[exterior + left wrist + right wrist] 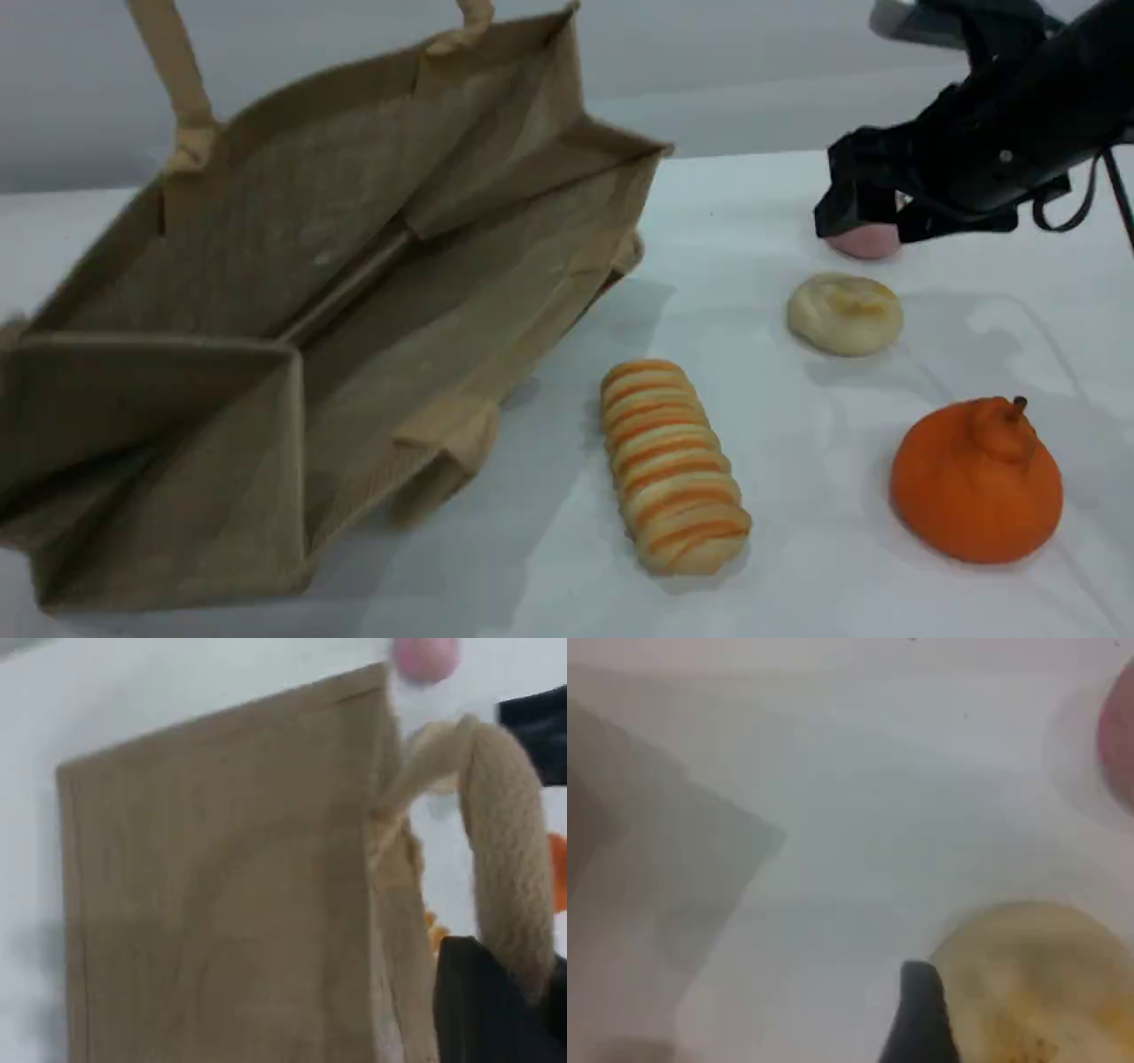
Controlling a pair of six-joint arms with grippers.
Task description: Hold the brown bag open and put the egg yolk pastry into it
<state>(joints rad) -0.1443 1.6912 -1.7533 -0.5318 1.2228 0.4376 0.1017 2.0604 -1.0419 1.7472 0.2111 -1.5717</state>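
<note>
Plainly, the left pincer clamps a beige loop handle of the tan-brown woven jute bag, while the right pincer hangs with jaws spread near the round cream pastry.

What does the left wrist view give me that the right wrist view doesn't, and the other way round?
Only left wrist: the brown bag clearly, its outer panel, with the loop handle running into the shut left pincer. Only right wrist: the egg yolk pastry on the table, close beside a fingertip of the open right pincer. Both: the pink fruit and the white table.
</note>
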